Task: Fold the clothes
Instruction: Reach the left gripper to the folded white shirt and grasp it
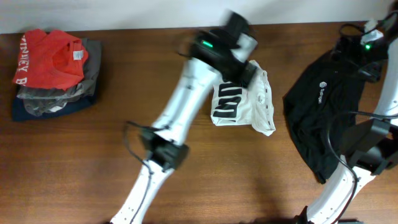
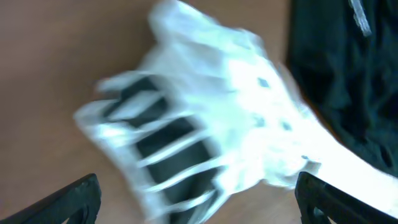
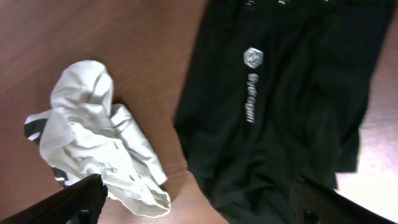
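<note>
Looking at the worktop (image 1: 93, 162), I judge that the folding is only partly done and that two pieces remain. At the far left sits a pile of garments (image 1: 53, 78), red on top of grey and navy, and this pile looks already folded. The white T-shirt (image 1: 242, 102) with black letters lies near the middle as a crumpled bundle, not folded at all. Near it, to the right, the black garment (image 1: 323, 106) with a small white logo is spread loosely and wrinkled, also not folded. The left tool (image 2: 199, 202) hovers over the white T-shirt with jaws wide apart, holding nothing. The right tool (image 3: 199, 202) hangs over the black garment, equally open and empty.
</note>
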`<state>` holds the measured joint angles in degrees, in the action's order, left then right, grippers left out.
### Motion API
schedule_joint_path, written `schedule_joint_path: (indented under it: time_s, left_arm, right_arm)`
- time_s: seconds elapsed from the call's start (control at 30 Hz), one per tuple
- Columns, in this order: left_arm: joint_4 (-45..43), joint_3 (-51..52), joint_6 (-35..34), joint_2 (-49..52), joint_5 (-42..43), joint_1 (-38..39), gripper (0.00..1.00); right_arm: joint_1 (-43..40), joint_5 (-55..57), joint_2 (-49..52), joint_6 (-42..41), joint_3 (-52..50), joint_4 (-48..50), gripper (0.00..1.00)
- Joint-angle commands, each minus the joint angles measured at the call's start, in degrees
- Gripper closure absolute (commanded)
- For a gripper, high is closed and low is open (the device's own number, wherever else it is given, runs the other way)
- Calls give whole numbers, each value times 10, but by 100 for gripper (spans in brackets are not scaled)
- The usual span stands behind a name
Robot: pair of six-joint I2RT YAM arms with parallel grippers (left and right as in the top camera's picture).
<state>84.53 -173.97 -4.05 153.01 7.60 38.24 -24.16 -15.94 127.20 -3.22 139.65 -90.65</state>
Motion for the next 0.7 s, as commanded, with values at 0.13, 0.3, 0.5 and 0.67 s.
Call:
schedule_joint_path:
  time_s: [0.13, 0.3, 0.5, 0.67]
  left_arm:
    - [-46, -4, -44, 57, -92, 98, 1]
    - [-83, -4, -56, 81, -125, 134, 4]
    - [-118, -4, -73, 129, -130, 134, 5]
    - [-137, -4, -104, 155, -132, 120, 5]
  right_arm:
    - [-22, -2, -3, -5, 4, -11, 1]
    - [-20, -2, -3, -5, 4, -12, 1]
    - [-20, -2, -3, -5, 4, -17, 1]
    - [-16, -12, -3, -4, 4, -18, 1]
